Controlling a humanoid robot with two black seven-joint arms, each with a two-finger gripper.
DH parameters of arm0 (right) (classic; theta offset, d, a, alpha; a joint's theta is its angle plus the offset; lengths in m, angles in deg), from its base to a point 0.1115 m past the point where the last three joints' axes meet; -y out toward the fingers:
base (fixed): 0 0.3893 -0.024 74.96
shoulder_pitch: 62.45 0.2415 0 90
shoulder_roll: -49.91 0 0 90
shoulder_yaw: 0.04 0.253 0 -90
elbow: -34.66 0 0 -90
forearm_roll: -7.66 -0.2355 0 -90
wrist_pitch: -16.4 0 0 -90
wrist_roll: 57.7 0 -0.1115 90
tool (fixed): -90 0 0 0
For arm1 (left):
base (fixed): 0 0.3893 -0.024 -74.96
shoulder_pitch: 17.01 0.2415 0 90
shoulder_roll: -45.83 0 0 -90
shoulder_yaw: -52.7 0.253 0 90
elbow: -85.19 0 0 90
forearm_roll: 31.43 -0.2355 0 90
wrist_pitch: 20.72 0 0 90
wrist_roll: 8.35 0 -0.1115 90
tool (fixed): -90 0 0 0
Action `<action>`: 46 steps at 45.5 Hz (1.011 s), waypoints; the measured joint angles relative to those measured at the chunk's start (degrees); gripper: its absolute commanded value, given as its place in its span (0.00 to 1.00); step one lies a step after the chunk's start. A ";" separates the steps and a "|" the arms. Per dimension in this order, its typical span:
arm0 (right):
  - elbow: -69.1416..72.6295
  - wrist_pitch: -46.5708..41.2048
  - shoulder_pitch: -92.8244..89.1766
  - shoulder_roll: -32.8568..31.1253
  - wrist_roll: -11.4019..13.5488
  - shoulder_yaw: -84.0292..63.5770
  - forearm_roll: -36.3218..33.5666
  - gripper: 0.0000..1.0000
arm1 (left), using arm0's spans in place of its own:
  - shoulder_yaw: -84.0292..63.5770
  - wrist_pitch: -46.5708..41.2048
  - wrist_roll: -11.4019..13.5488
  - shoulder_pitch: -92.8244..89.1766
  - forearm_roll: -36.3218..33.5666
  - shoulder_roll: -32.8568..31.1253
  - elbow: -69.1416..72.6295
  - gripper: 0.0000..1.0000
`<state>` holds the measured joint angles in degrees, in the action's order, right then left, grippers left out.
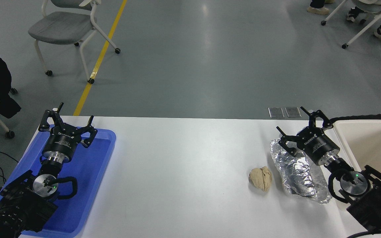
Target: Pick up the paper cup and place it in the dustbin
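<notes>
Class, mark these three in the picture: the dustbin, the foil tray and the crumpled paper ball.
dustbin (342,140): head view, on its near-left rim.
foil tray (301,177): head view, on its crinkled middle.
crumpled paper ball (261,178): head view, on its centre.

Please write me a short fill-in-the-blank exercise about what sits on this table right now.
1. The left gripper hangs over the ____ tray.
2. The tan paper ball lies just left of the crinkled ____ tray.
3. The right gripper is open and holds ____.
4. The cream dustbin stands at the table's ____ edge.

Missing words: blue; foil; nothing; right
</notes>
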<state>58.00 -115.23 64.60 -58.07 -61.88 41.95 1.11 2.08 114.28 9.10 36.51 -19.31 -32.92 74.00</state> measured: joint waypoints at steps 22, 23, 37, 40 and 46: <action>14.07 0.25 23.17 -12.66 1.77 -25.77 18.98 1.00 | 0.00 0.00 0.01 0.01 0.01 0.00 0.00 1.00; 15.27 0.30 24.27 -13.21 1.92 -26.90 20.15 1.00 | 0.00 0.00 0.01 0.01 0.01 0.00 -0.01 1.00; 28.46 2.53 39.48 -16.54 2.95 -47.43 32.98 1.00 | 0.00 0.00 0.00 0.01 0.00 0.01 -0.02 1.00; 30.99 2.75 44.02 -16.86 3.00 -54.32 34.27 1.00 | -0.03 0.00 0.00 0.00 -0.01 0.04 -0.02 1.00; 36.88 2.90 53.59 -17.20 3.10 -67.87 35.76 1.00 | -0.06 0.00 -0.02 0.01 -0.05 0.06 -0.07 1.00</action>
<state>94.88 -112.33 118.20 -75.27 -58.78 -25.92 36.86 2.02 114.28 9.09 36.52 -19.36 -32.86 73.93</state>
